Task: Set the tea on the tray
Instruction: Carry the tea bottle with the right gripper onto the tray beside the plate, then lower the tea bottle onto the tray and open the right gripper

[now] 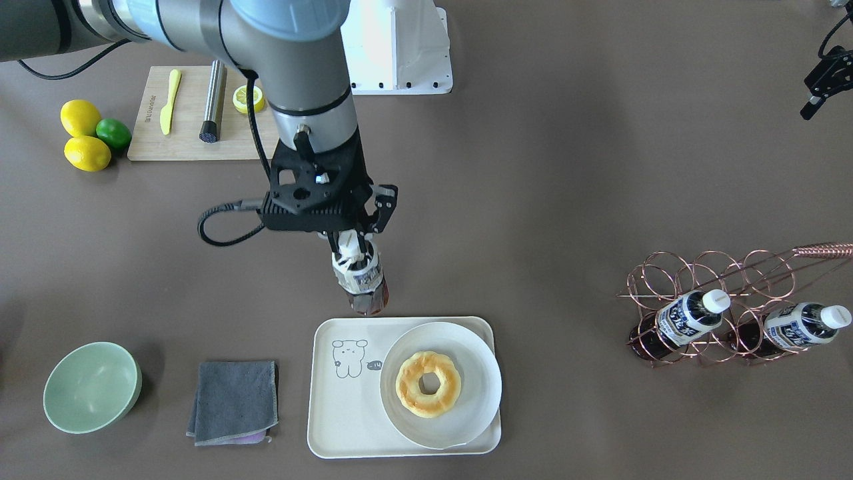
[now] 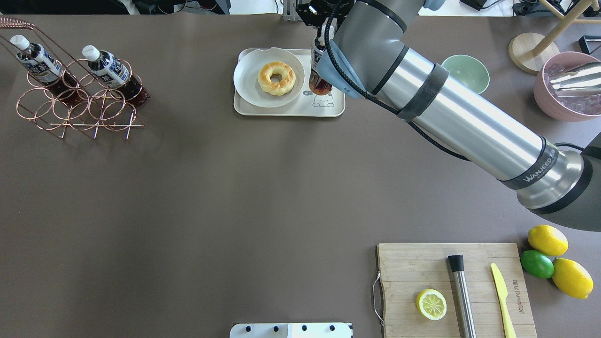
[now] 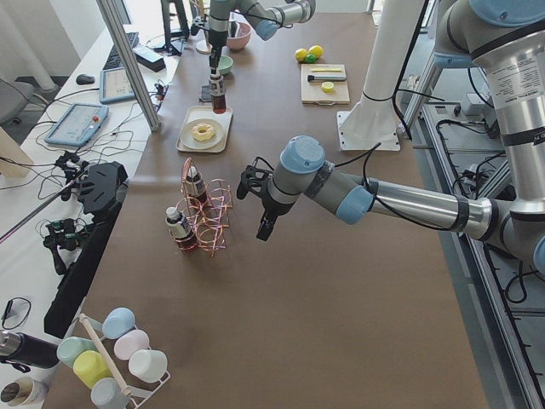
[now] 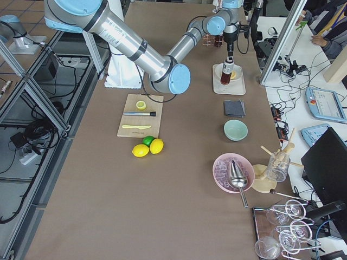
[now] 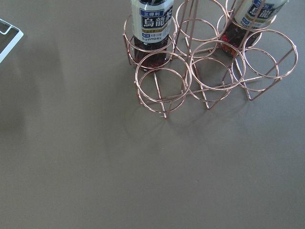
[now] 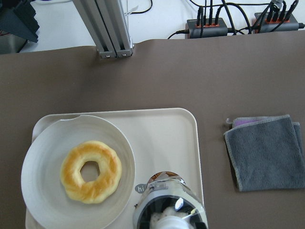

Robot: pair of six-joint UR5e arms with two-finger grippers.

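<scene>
Tea bottle (image 1: pixel 361 280), clamped at the cap by the closed right gripper (image 1: pixel 350 243) over the bear end of the tray (image 1: pixel 333 413), could be toppled if released on the rim of the white plate (image 1: pixel 480 393); left gripper (image 1: pixel 816 97) is open.

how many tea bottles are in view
3: one tea bottle in the right gripper over the tray; two bottles leaning in the copper wire rack. None appear hidden.

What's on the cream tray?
A round white plate with a golden ring doughnut sits on the cream tray. The right gripper holds a brown tea bottle above it; contact is hidden.
</scene>
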